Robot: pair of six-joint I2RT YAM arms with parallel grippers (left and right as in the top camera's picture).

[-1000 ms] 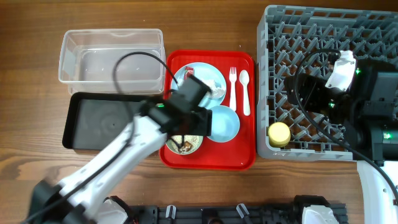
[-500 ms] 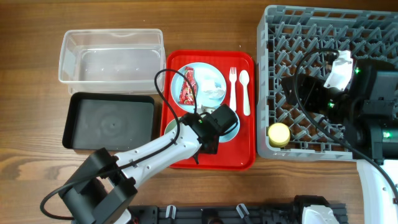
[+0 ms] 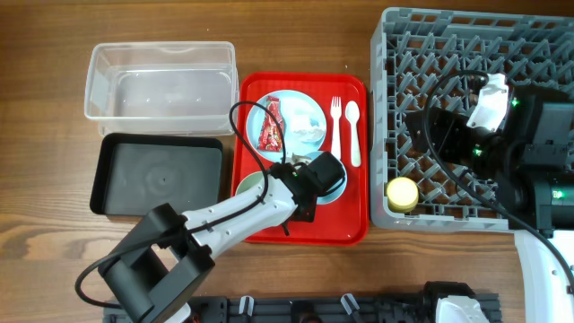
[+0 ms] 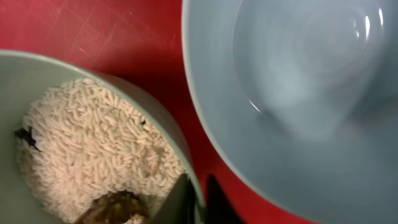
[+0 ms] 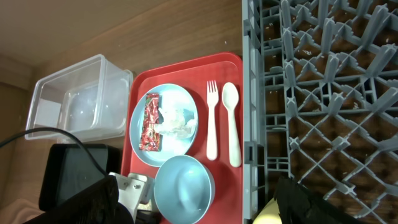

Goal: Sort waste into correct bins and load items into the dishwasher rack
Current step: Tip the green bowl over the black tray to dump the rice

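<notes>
Left wrist, left fingers (image 4: 176, 202) seemingly pinching pale green bowl (image 4: 28, 78) rim, right fingers (image 5: 305, 202) spread.

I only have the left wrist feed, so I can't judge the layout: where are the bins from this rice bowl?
Observer: Both are left of the red serving tray. The black tray is level with the pale green bowl, and the clear tub is beyond it.
Operator: Anything in the rack?
Observer: The small yellow cup, at the near-left corner of the dishwasher rack.
Operator: Other waste?
Observer: A red wrapper and a white napkin lie on the light blue plate.
</notes>
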